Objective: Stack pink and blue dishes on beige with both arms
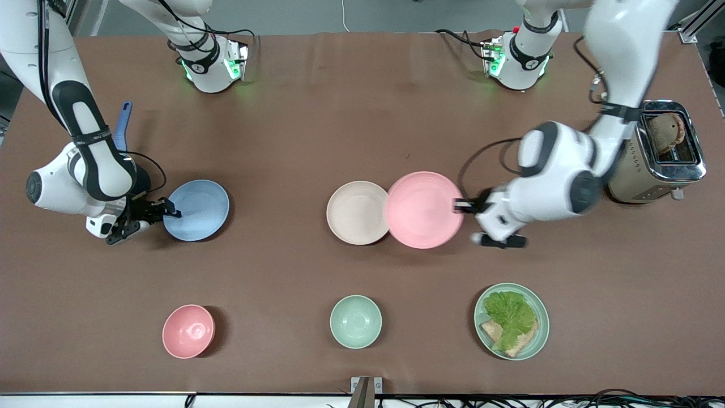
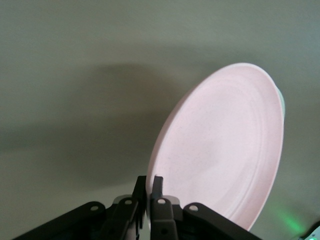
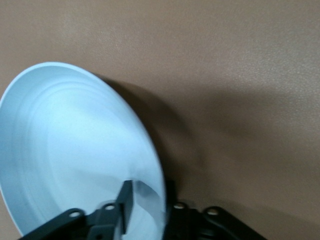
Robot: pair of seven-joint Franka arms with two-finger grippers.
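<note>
The pale pink plate [image 1: 422,209] hangs tilted above the table, and its edge overlaps the rim of the beige plate [image 1: 355,212], which lies flat at mid-table. My left gripper [image 1: 460,205] is shut on the pink plate's rim at the toaster end. In the left wrist view the pink plate [image 2: 225,150] rises from the left gripper [image 2: 151,187], its rim pinched between both fingers. The pale blue plate [image 1: 198,209] lies on the table near the right arm's end of the table. My right gripper [image 1: 170,214] is closing on its rim. In the right wrist view the right gripper [image 3: 150,200] straddles the blue plate [image 3: 75,150].
A small pink bowl [image 1: 188,331], a mint-green bowl [image 1: 355,321] and a mint-green plate [image 1: 539,323] with lettuce and bread sit nearer the front camera. A chrome toaster [image 1: 662,150] stands at the left arm's end. A blue handle [image 1: 123,124] lies beside the right arm.
</note>
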